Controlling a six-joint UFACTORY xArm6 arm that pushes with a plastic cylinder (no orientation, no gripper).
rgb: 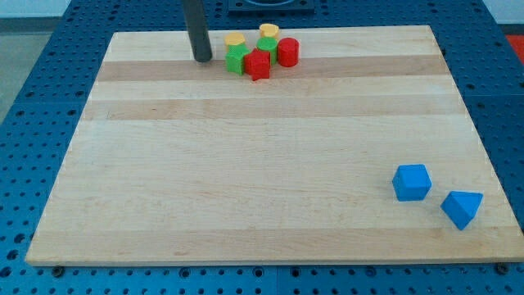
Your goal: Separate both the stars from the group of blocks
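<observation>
A tight group of blocks sits at the view's top centre of the wooden board (262,164). In it are a green star (237,59), a red star (257,65) touching it on its right, a red cylinder (287,52), a second green block (268,44), and two yellow blocks (235,38) (268,31) whose shapes I cannot make out. My tip (202,60) rests on the board just left of the green star, a small gap apart from it.
A blue cube (411,182) and a blue triangular block (462,208) lie at the view's bottom right, far from the group. The group sits close to the board's top edge. Blue perforated table surrounds the board.
</observation>
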